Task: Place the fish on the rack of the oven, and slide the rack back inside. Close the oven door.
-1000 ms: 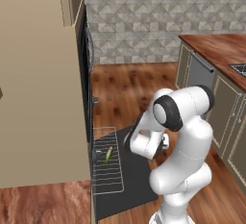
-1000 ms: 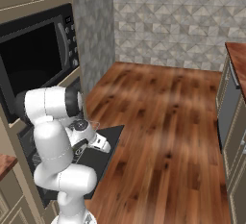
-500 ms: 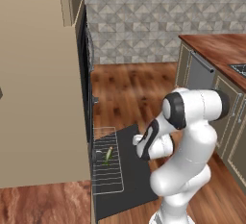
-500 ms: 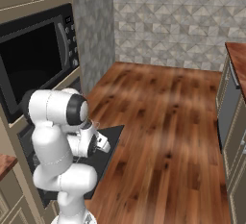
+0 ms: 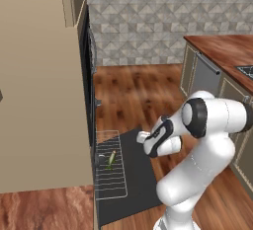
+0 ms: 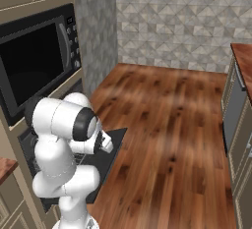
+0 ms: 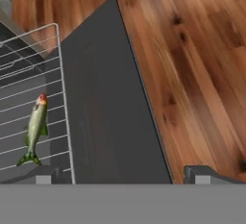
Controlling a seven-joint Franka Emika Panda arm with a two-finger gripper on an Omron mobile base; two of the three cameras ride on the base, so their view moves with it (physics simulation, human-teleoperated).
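Pale grey wire makes up the rack [image 5: 109,169], which is pulled out of the oven [image 5: 89,76] and lies over the lowered oven door [image 5: 132,174]. The fish [image 5: 111,159] lies on the rack, its length running roughly across the rack's pull-out direction; in the hand view the fish [image 7: 34,129] rests across several wires near the rack's [image 7: 38,98] outer edge, with the dark door panel [image 7: 110,112] beside it and wooden floor [image 7: 192,64] beyond.

The gripper [image 7: 120,172] hangs above the door, apart from the fish and the rack, with its jaws spread wide and nothing between them; one fingertip [image 7: 41,174] sits over the rack's corner and the other over the door's far edge. In the left base view the gripper [image 5: 143,137] is above the door, to the side of the rack.

Compared with a second ago, the fish and the rack have not shifted, and the door has stayed down. The arm has changed: its shoulder and elbow have swung away from the oven toward the room, and the hand has stayed about where it was. The jaws are as wide as they were. From the right base view, the arm [image 6: 64,125] stands before the oven [image 6: 34,71], covering much of the door [image 6: 110,144].
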